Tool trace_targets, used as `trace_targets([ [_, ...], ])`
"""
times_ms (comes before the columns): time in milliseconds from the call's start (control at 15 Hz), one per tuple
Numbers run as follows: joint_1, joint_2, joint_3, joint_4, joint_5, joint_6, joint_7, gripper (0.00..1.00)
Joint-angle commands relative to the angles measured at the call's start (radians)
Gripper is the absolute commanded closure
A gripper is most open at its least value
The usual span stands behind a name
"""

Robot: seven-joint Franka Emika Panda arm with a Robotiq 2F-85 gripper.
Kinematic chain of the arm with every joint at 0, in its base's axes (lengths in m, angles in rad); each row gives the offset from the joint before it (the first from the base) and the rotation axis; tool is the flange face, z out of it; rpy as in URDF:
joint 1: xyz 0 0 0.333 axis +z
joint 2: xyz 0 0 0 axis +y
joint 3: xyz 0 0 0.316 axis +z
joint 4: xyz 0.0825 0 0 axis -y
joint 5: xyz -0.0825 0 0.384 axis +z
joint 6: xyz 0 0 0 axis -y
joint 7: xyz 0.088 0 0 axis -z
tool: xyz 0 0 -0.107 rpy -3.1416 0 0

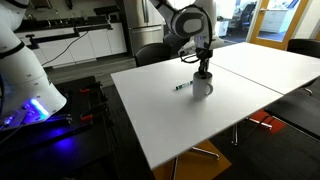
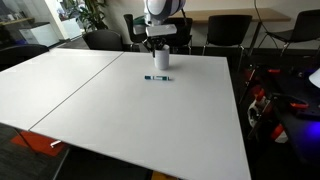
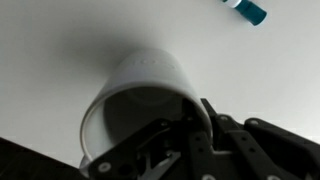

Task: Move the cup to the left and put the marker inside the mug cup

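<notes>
A white cup (image 1: 203,87) is held upright just above the white table (image 1: 190,125), and it shows in both exterior views (image 2: 161,61). A marker with a teal cap (image 1: 182,87) lies flat on the table beside the cup, a short way from it (image 2: 157,78). My gripper (image 1: 203,72) holds the cup from above. In the wrist view the cup (image 3: 140,80) fills the middle, with one finger of the gripper (image 3: 188,118) inside its dark opening and the other outside its wall, closed on the wall. The marker's tip (image 3: 245,8) shows at the top edge.
The table is made of two white tops joined by a seam (image 2: 75,85). Dark chairs (image 2: 225,30) stand along its far side. My own white robot base with blue light (image 1: 30,95) stands off the table, with red-handled tools (image 2: 262,105) on its dark stand.
</notes>
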Motion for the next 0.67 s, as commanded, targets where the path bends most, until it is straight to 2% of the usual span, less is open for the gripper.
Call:
trace_targets([
  [0,0.006,0.047,0.005,0.134,-0.01,-0.093,-0.023,0.97],
  [600,0.006,0.149,0.055,0.306,-0.006,-0.119,-0.139,0.97],
])
